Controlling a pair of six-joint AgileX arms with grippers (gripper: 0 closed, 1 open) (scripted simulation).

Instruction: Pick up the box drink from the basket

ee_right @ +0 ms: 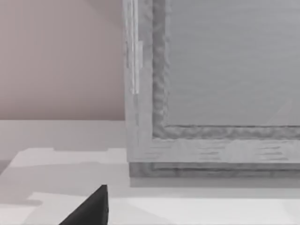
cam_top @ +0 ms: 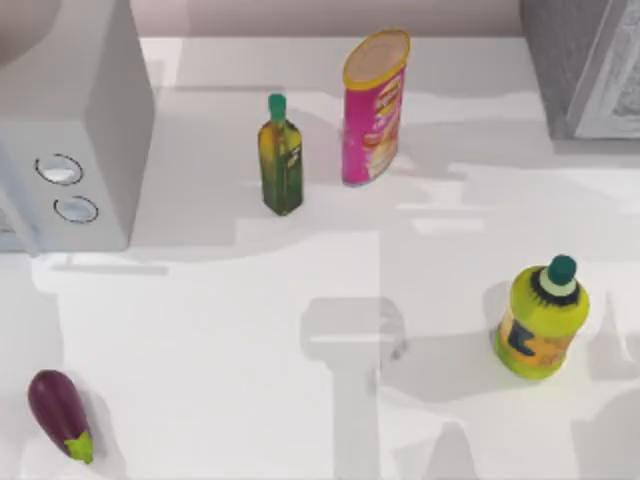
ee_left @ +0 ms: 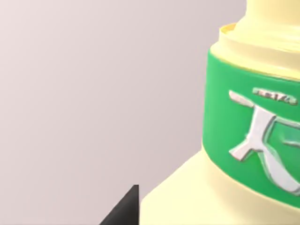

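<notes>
The left wrist view is sitting right against the box drink (ee_left: 234,140), pale yellow with a green band, its long axis seemingly upright. Whether the left pincer is pinching it, I cannot tell; likewise the right pincer, facing a grey cabinet (ee_right: 211,93). Judging so, grasping is underway; lifting clear is coming next.

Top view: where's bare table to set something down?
Free: the wide middle between the eggplant and round yellow-green bottle, below the olive-oil bottle. Crowded: the back, where that bottle stands beside the pink canister; the microwave takes the left.
</notes>
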